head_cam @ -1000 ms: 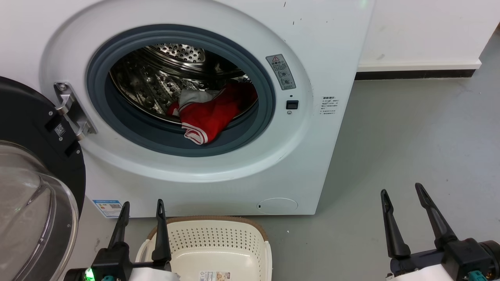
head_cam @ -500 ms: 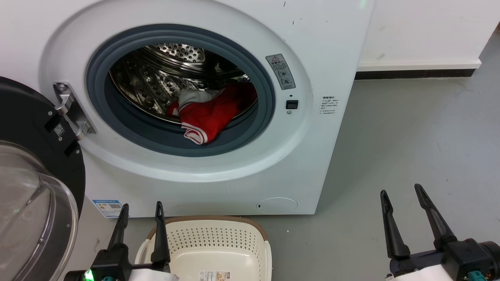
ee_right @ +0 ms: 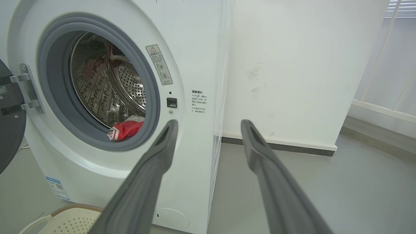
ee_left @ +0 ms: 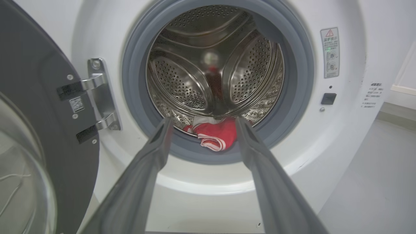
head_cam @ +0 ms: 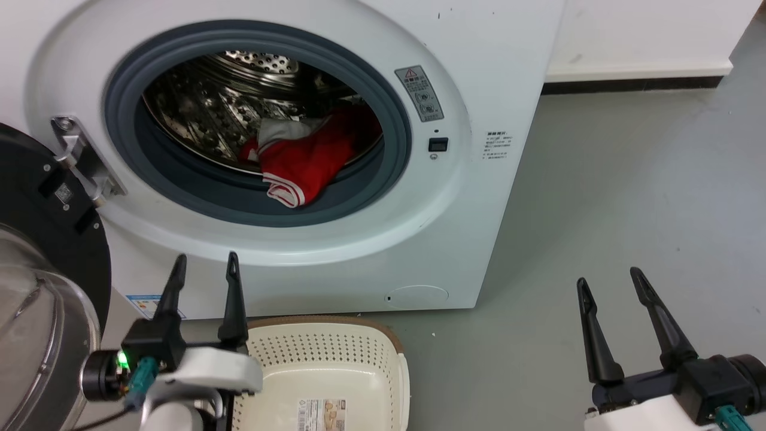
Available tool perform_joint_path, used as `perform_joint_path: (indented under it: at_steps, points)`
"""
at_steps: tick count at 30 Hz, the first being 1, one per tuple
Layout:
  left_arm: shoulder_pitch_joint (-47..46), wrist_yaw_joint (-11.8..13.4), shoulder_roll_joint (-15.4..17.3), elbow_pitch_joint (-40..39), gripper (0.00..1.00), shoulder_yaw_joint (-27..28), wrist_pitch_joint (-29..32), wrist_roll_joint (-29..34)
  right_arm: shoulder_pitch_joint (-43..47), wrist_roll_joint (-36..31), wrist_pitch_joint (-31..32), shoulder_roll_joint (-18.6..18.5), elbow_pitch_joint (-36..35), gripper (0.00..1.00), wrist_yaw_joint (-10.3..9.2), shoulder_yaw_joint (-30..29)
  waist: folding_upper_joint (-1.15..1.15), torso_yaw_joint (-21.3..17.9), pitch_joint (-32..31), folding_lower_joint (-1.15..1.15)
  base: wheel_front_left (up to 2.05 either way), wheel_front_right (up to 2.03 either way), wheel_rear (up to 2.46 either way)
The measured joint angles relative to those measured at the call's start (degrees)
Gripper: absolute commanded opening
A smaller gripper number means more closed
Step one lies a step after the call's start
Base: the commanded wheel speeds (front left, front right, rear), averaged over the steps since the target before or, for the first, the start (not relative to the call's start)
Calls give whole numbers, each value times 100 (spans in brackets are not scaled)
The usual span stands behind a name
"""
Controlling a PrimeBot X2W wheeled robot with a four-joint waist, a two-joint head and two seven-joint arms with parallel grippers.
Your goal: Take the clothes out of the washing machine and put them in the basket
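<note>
Red clothes (head_cam: 305, 161) with white trim lie at the drum's front lip, one striped end draped over the grey rubber ring of the white washing machine (head_cam: 455, 197). They also show as clothes (ee_left: 216, 135) and clothes (ee_right: 125, 130) in the wrist views. The cream basket (head_cam: 326, 359) stands empty on the floor in front of the machine. My left gripper (head_cam: 204, 264) is open, raised before the machine's lower front beside the basket's left rim, and points at the opening. My right gripper (head_cam: 607, 281) is open over the floor to the right.
The black-rimmed glass door (head_cam: 42, 287) hangs open at the left on a metal hinge (head_cam: 81, 158), close to my left arm. Grey floor (head_cam: 628, 179) stretches to the right up to a white wall with a dark skirting (head_cam: 634, 87).
My left gripper has moved forward toward the machine. The head view has shifted, so the machine sits higher and further left in it. The clothes and my right gripper are unchanged.
</note>
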Motion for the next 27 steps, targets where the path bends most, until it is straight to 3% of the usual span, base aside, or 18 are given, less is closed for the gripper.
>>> perform_joint_path:
  at_steps: [11,20,27]
  points:
    - [-2426,-397,428,1333,100,307,-1,171,-705,22,0,-3,-162,100,0,41,0,-294,962,1,0,0,0]
    - [-4441,-587,1003,3016,100,5,3,339,-1177,179,0,-4,-247,100,0,77,0,-673,1836,1,0,0,0]
    - [-5962,-679,1337,4246,100,-303,976,227,-1451,335,0,-7,-336,100,0,-34,0,-907,2432,2,0,0,0]
